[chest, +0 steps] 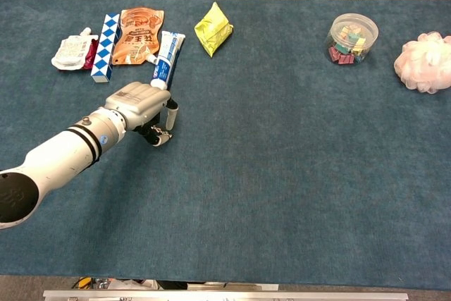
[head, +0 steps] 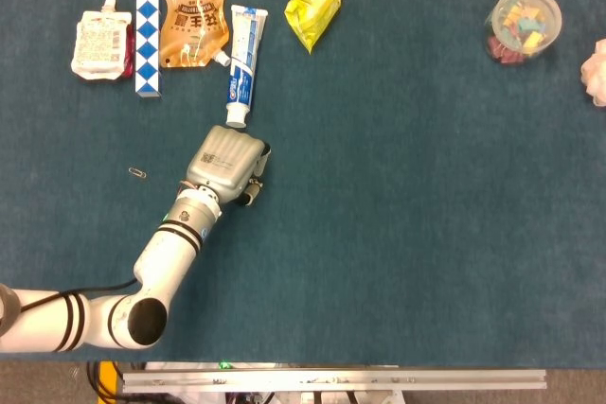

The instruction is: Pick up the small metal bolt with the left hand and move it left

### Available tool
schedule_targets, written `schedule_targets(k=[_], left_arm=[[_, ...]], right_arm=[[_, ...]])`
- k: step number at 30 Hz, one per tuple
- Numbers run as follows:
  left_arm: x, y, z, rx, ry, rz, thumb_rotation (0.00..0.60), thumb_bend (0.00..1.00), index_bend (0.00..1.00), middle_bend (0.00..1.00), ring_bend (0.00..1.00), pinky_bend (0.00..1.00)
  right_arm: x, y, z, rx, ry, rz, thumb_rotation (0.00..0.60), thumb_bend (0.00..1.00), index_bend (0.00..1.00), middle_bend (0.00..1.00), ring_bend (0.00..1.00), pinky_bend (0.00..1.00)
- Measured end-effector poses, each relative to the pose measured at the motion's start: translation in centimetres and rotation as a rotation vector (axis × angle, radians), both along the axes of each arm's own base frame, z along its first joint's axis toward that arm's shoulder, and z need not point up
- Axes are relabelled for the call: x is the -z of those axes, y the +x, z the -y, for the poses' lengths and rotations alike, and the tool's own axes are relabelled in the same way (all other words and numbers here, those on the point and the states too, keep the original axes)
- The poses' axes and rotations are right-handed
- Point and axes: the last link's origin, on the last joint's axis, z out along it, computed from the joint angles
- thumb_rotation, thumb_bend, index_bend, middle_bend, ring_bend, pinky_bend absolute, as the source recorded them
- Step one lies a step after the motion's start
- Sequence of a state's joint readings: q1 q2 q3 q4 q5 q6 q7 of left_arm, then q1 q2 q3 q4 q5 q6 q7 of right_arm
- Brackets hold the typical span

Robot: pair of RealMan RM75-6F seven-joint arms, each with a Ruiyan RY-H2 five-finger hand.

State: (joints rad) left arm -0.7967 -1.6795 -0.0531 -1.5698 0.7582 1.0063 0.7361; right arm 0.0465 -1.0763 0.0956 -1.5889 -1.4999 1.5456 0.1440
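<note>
The small metal bolt shows in both the chest and head views, a thin dark piece low at the blue table surface. My left hand sits over it, knuckles up, just below the toothpaste cap. Its thumb has curled in under the fingers, and the bolt is pinched between them. In the head view part of the bolt shows between the fingers. My right hand is in neither view.
A toothpaste tube lies just beyond the hand, with an orange pouch, a blue-white checked strip and a white pouch to its left. A paper clip lies left of the hand. Yellow packet, clear tub and pink puff lie far off.
</note>
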Motion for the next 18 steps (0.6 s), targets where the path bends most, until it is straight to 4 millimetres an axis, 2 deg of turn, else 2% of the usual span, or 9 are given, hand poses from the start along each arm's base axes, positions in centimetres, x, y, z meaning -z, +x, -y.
schedule_targets(k=[18], left_arm=[[0.41, -0.27, -0.44, -0.031, 0.003, 0.002, 0.600, 0.32, 0.57, 1.00, 1.00, 1.00]], right_arm=[[-0.13, -0.11, -0.08, 0.002, -0.008, 0.002, 0.600, 0.37, 0.49, 0.47, 0.40, 0.41]])
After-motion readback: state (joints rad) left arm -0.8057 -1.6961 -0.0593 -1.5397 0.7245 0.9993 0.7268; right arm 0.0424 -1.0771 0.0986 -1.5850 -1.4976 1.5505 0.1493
